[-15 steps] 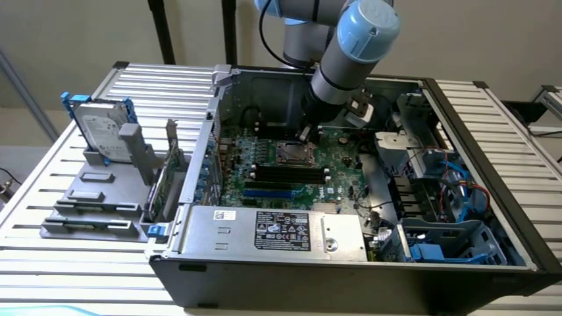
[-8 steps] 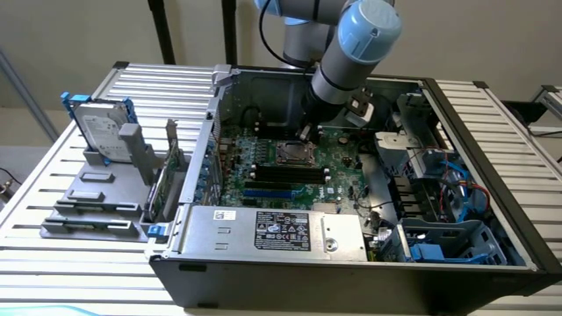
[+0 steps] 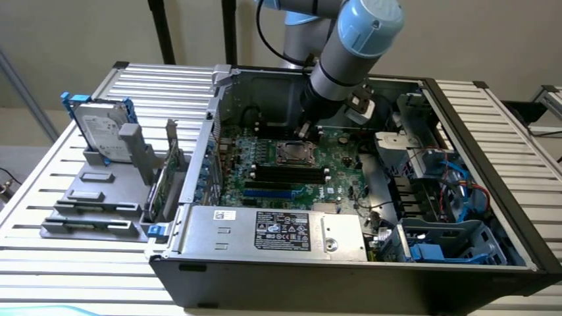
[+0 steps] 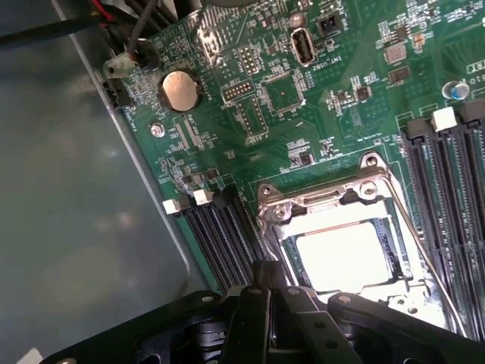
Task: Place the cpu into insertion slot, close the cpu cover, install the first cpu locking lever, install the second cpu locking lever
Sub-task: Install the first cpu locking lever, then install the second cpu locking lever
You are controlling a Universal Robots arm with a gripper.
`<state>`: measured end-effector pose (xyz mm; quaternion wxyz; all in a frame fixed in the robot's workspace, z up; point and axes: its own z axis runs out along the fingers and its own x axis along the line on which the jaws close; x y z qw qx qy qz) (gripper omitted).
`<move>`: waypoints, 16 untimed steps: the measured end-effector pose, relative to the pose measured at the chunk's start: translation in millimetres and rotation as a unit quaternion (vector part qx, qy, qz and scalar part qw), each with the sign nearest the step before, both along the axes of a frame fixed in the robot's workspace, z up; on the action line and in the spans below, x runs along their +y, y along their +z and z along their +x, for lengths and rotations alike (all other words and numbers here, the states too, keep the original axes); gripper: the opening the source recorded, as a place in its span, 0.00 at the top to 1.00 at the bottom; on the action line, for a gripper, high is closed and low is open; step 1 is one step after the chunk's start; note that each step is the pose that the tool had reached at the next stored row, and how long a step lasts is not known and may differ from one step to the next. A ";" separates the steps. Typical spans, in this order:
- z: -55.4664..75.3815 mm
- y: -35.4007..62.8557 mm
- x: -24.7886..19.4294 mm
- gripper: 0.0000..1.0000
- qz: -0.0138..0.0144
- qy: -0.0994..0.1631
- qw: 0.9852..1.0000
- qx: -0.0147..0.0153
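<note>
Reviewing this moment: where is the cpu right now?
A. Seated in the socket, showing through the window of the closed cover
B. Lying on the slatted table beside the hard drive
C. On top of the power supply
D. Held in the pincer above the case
A: in the wrist view the cpu lies in the socket with the cpu cover down around it, its pale top showing through the window; the shut pincer holds nothing.
</note>
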<state>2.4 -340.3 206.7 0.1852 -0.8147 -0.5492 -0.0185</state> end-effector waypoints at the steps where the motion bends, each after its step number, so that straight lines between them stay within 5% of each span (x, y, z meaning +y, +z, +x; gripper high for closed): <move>1: -0.1 0.1 -0.1 0.89 0.001 0.000 1.000 0.000; 16: -0.2 0.1 -0.1 0.89 0.002 0.000 1.000 0.000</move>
